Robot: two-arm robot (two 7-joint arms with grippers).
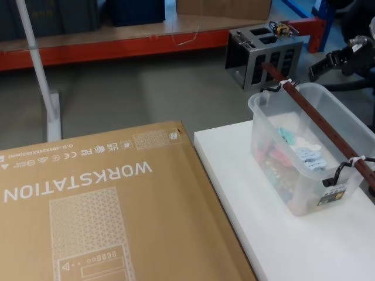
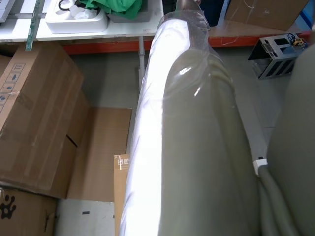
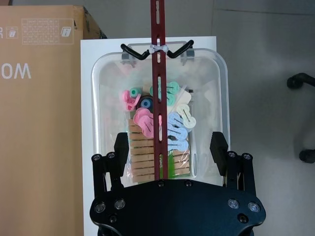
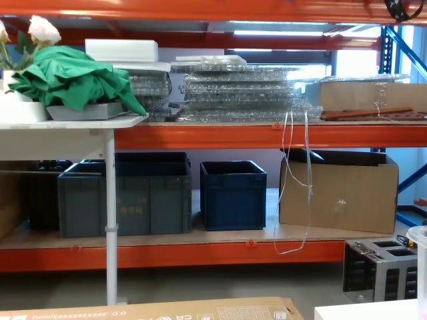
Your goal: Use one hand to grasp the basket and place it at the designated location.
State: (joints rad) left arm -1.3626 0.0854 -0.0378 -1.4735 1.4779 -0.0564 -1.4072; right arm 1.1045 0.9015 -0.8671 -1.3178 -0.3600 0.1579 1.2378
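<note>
A: Going left to right, what is lying there, and how many of each?

B: One big brown cardboard box (image 1: 99,205) printed "WORKSTATION" is taking up the left. Just beside it one white table (image 1: 293,246) is standing, and one basket (image 1: 304,152) is sitting on that table toward its right side. One reddish-brown handle (image 1: 319,117) is running along the basket's top, tied on by two white zip ties, one at each end. Pink, green and pale blue pegs (image 3: 157,115) are lying inside over a row of wooden ones; they are too jumbled for me to count. Beyond the table, one grey metal case (image 1: 263,55) is sitting on the floor.

A: And the pincer?

B: In the right wrist view the right gripper (image 3: 170,147) is hanging above the basket, its two fingers spread wide, one over each long side, with the handle running between them. It is gripping nothing and touching nothing.

A: The left arm?

B: Its wrist view is looking along a white, plastic-wrapped limb; I cannot tell how its fingers are standing.
</note>
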